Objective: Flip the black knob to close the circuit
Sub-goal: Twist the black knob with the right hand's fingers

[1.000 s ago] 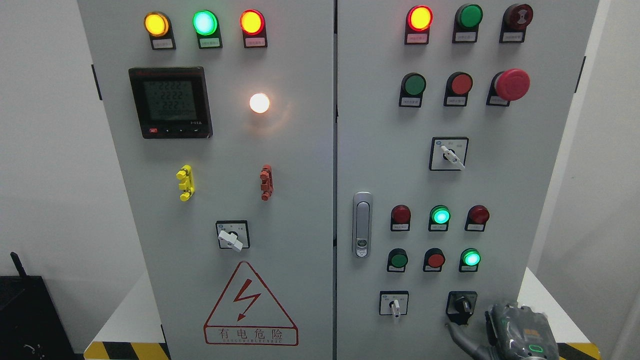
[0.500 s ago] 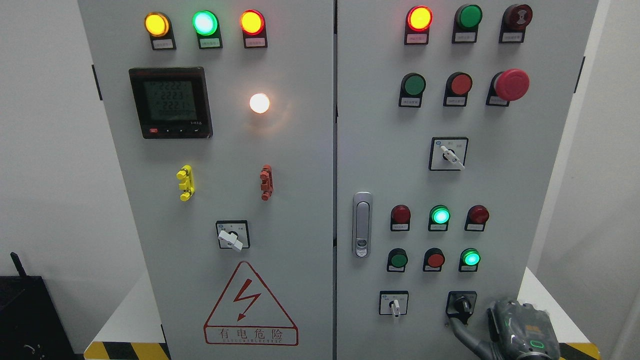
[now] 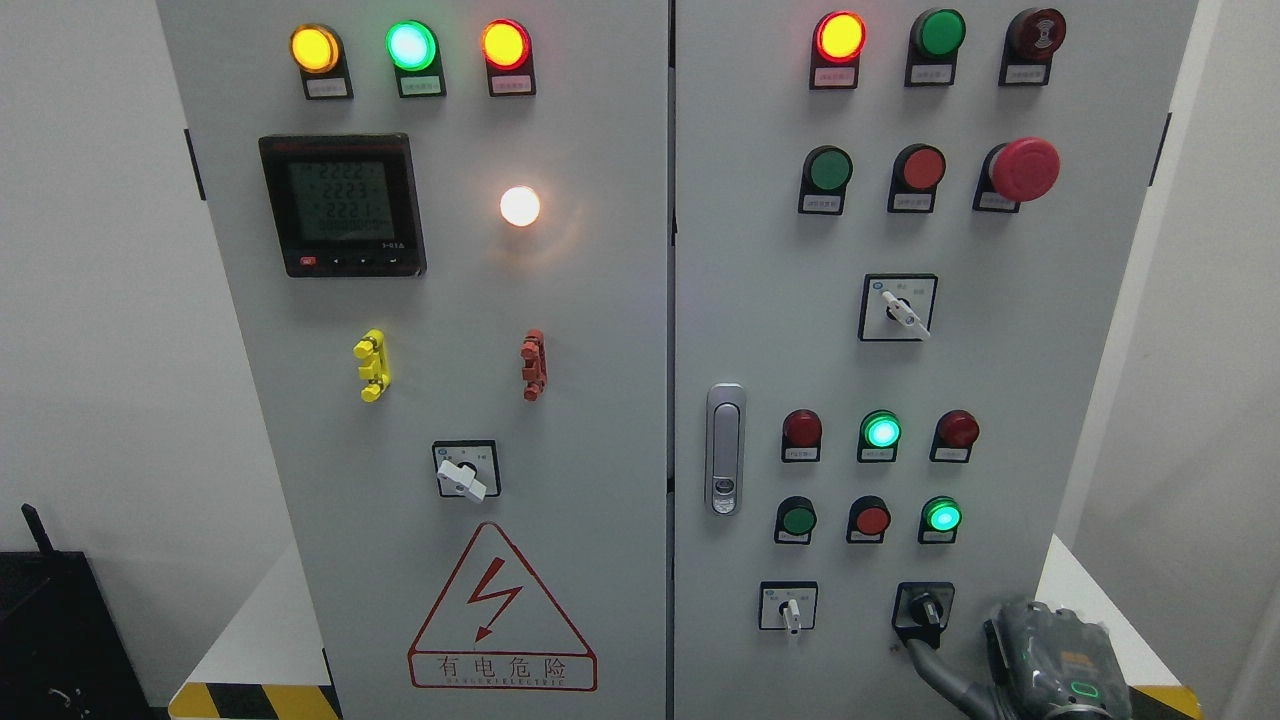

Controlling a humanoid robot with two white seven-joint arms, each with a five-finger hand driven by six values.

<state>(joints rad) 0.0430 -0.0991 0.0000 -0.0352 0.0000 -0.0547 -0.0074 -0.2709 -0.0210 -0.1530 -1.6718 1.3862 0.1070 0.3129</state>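
Head view shows you the grey cabinet, two doors wide, filling most of the frame, with a black case low at the far left. On the left door you have three lit lamps along the top, the meter below them, and a white rotary switch above the warning triangle. On the right door sit the rows of lamps and buttons, the red mushroom stop, a second white switch at mid height and the door latch near the seam.

Your right hand comes in at the lower right corner, just right of and below the target. One dark finger reaches up and left, its tip just under the switch plate; from this angle you cannot tell whether it touches. The other digits are hidden behind the wrist housing, so you cannot tell whether the hand is spread or curled. It pinches nothing visible. Your left hand is out of sight.

The black knob sits in the bottom row of the right door, right of the small white switch. Its position mark is too small to read, so judge the flip as not confirmed: either you are about to turn it or you are beside it afterwards. Nothing among the lamps settles it.
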